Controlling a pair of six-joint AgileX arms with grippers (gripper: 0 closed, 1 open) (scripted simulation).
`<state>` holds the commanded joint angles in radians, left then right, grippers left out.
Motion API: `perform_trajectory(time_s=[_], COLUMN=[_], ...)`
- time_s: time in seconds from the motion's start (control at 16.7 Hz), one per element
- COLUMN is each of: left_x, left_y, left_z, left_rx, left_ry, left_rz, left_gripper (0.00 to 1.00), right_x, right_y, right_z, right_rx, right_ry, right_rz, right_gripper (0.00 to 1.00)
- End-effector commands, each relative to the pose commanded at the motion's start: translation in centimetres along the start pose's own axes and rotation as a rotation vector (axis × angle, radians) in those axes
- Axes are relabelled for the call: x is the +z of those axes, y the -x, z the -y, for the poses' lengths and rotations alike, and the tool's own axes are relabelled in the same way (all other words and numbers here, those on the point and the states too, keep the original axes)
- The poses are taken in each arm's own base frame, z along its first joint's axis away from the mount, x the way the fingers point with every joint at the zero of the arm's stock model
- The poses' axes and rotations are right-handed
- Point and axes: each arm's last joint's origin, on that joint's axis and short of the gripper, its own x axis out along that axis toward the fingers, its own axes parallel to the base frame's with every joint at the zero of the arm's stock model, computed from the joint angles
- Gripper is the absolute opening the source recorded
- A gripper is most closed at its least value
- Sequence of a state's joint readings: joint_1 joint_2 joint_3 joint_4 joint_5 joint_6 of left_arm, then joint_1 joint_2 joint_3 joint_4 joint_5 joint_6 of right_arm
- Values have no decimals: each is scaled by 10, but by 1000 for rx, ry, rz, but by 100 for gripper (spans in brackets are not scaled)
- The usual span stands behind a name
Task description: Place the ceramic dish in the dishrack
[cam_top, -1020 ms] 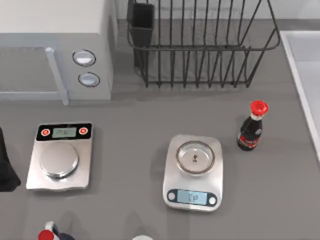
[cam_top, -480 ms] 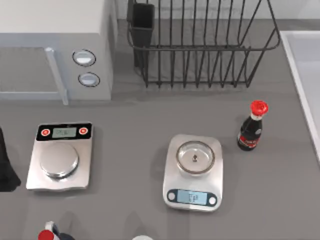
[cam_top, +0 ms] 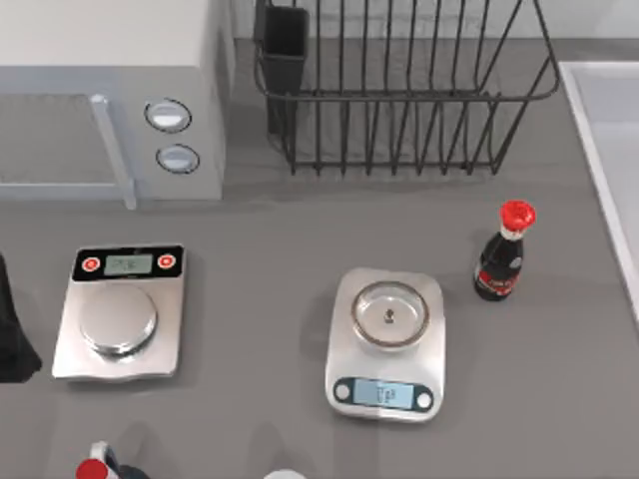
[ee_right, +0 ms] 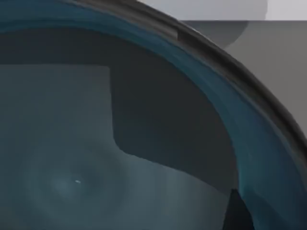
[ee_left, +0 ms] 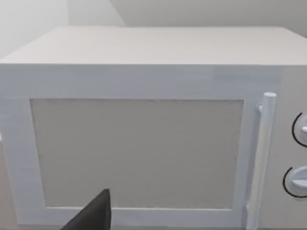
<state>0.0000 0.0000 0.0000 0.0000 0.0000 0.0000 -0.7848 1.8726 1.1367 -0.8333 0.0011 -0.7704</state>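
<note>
- The ceramic dish (ee_right: 144, 143) sits very close under the right wrist camera, teal inside up; where it rests on the worktop (cam_top: 280, 249) cannot be told.
- Likely stiff, fairly heavy, glazed and slippery, and it would chip if knocked; the rim looks the best place to pinch.
- Right claw: a dark tip at the dish's edge; apart or together, I cannot tell.
- Left claw (ee_left: 93, 213) faces the microwave (ee_left: 144, 120), parked; its state is unclear too.
- Count: one dishrack (cam_top: 399, 90), two scales, one microwave, one dark bottle (cam_top: 502, 254).
</note>
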Motion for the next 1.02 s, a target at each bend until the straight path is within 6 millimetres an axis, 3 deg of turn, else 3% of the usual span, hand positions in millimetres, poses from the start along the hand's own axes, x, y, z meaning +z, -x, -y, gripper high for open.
perform_trajectory(time_s=[0.24, 0.48, 0.72, 0.84, 1.02], left_x=[0, 0, 0, 0, 0], left_y=[0, 0, 0, 0, 0], left_z=[0, 0, 0, 0, 0], left_rx=[0, 0, 0, 0, 0], left_ry=[0, 0, 0, 0, 0], left_rz=[0, 0, 0, 0, 0], left_gripper=[100, 100, 100, 100, 100], right_x=[10, 13, 5, 1, -1], right_y=[37, 106, 172, 191, 197], right_z=[11, 15, 6, 1, -1], right_rx=[-1, 22, 16, 4, -1], right_ry=[6, 6, 1, 0, 0], right_rz=[1, -22, -16, -4, 1], right_gripper=[0, 0, 0, 0, 0])
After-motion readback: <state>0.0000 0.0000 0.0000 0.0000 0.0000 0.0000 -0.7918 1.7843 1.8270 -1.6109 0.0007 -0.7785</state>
